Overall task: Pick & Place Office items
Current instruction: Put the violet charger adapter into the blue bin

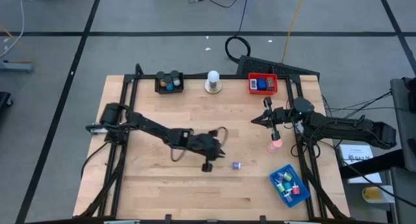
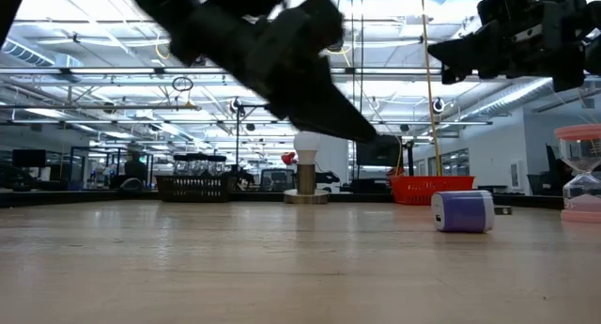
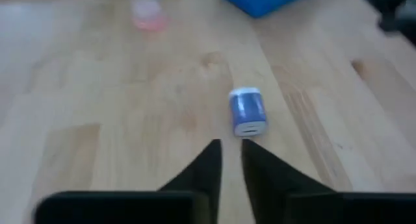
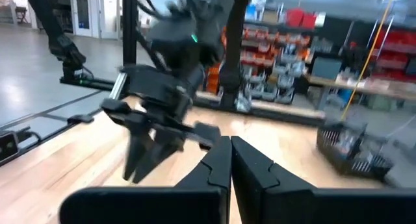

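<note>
The left hand [image 1: 209, 165] hovers low over the middle of the tabletop [image 1: 162, 178], its fingers [image 3: 207, 165] drawn to a narrow gap with nothing between them. Just ahead of the fingertips, apart from them, lies a small blue-purple and white office item [image 3: 247, 110] (what it is exactly is hard to tell), resting on its side on the bare wood. In the low view the left arm is a dark blur across the upper part of the picture, and its fingertips are hard to make out there.

The right hand [image 1: 266, 119] hangs above the right side of the tabletop, near the red tray, fingers pressed together and empty. A pink hourglass-like piece [image 1: 275, 144] stands just beside it, cut off at the edge in the low view.

At the far edge stand a black tray [image 1: 169, 82] with dark cylinders and a blue one inside, a white knob [image 1: 212, 81] on a round base, and a red tray [image 1: 262, 84] with something blue in it. A blue tray [image 1: 290, 186] near the right front corner holds several small pieces, too small to tell apart. Nothing lies between the left hand and the blue-purple item.
</note>
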{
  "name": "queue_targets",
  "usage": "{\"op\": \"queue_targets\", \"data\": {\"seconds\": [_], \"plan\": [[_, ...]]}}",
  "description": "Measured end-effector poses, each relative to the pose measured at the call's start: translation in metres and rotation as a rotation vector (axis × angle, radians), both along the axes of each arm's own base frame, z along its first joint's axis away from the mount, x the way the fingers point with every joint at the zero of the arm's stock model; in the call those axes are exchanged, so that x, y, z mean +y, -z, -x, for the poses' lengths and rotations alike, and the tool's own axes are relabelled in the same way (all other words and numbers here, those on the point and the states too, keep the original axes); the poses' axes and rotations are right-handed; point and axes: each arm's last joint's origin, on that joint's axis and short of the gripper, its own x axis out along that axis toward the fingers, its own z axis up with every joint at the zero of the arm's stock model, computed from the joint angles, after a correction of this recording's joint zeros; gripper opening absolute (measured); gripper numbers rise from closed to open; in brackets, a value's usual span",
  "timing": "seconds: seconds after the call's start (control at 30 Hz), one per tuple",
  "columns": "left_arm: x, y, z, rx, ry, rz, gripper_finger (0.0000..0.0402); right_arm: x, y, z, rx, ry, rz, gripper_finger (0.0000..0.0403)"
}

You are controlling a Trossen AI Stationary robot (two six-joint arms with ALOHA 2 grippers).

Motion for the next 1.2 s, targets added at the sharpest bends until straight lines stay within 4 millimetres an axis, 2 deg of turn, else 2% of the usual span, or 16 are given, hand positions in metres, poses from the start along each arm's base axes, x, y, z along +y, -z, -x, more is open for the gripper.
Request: {"op": "queue_targets", "data": {"seconds": [0.1, 0.17, 0.27, 0.37, 0.43, 0.5, 0.63, 0.77, 1.0, 1.2], "plan": [[0.009, 0.006, 0.027, -0.116, -0.071, 0.061, 0.0022, 0.0, -0.004, 0.0, -0.04, 0.005, 0.021, 0.0], [0.015, 0.007, 0.045, -0.209, -0.127, 0.094, 0.0006, 0.0, -0.005, 0.0, -0.048, 0.007, 0.0, 0.0], [0.027, 0.006, 0.069, -0.283, -0.232, 0.169, 0.0017, -0.001, -0.007, 0.0, -0.056, 0.003, -0.032, 0.0], [0.043, 0.008, 0.084, -0.268, -0.353, 0.276, 0.0037, -0.001, -0.005, -0.001, -0.032, -0.001, -0.095, 0.0], [0.048, 0.006, 0.088, -0.287, -0.382, 0.298, 0.0043, -0.001, -0.003, -0.002, -0.013, -0.007, -0.138, 0.0], [0.047, 0.006, 0.093, -0.32, -0.354, 0.24, 0.0042, -0.002, -0.003, -0.004, -0.012, -0.01, -0.158, 0.0001], [0.043, 0.005, 0.104, -0.457, -0.278, 0.149, 0.0011, -0.005, -0.004, -0.008, -0.012, 0.092, -0.248, 0.0001], [0.047, 0.012, 0.125, -0.551, -0.291, 0.144, 0.0011, -0.003, -0.011, -0.017, 0.024, 0.117, -0.284, 0.0], [0.053, 0.029, 0.161, -0.574, -0.373, 0.139, 0.0005, 0.002, -0.036, -0.039, 0.294, 0.32, -0.269, 0.0], [0.053, 0.034, 0.165, -0.541, -0.378, 0.144, 0.0023, 0.007, -0.049, -0.057, 0.418, 0.415, -0.277, 0.0]]}}
